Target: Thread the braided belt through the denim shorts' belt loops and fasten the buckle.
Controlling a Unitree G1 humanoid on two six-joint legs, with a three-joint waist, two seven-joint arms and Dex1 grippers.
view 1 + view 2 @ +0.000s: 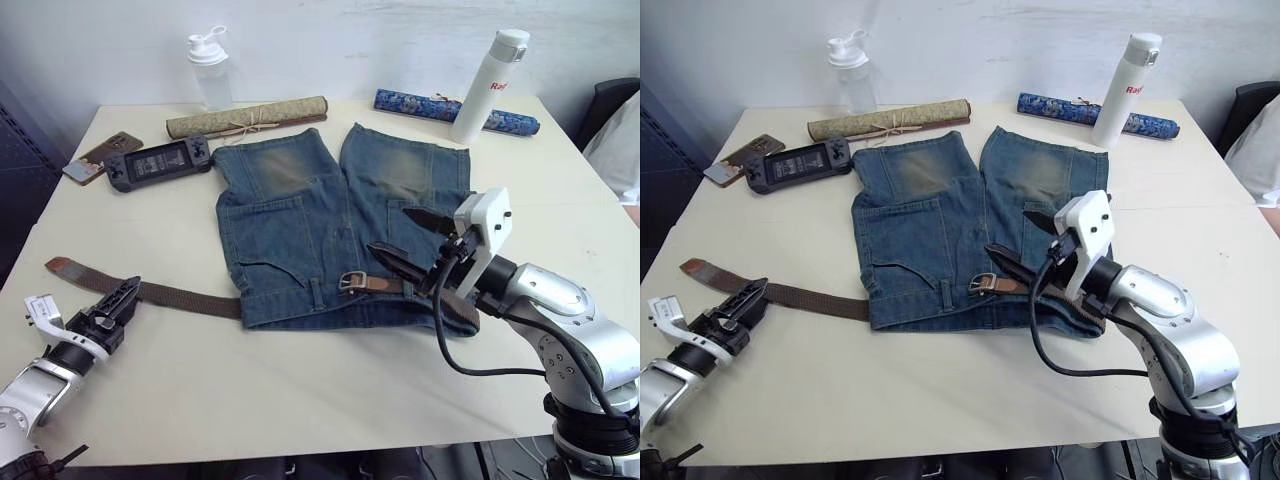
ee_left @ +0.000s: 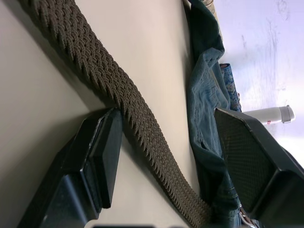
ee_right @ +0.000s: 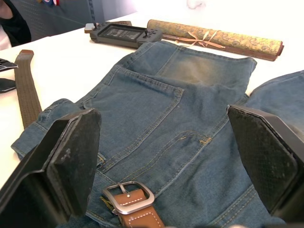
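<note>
The right gripper (image 1: 412,243) hangs wide open well above the waistband of the denim shorts (image 1: 300,230), its two black fingers spread either side of the silver buckle (image 3: 128,197), which lies directly below and a little ahead of the fingertips on its tan leather tab. From there the braided belt (image 1: 185,296) runs along the waistband, its long axis crosswise to the robot, and emerges from the shorts' left edge to trail across the bare table (image 1: 300,400) towards the far tan end. The left gripper (image 1: 118,300) sits low on the table at that free stretch, also open, one finger (image 2: 97,156) touching the woven strap's edge, the other standing off beyond it, the strap between them ungripped. One of the belt loops (image 1: 318,293) stands near the buckle; whether the strap passes under it is hard to judge. The right arm is nearer the buckle, the left nearer the loose tail
</note>
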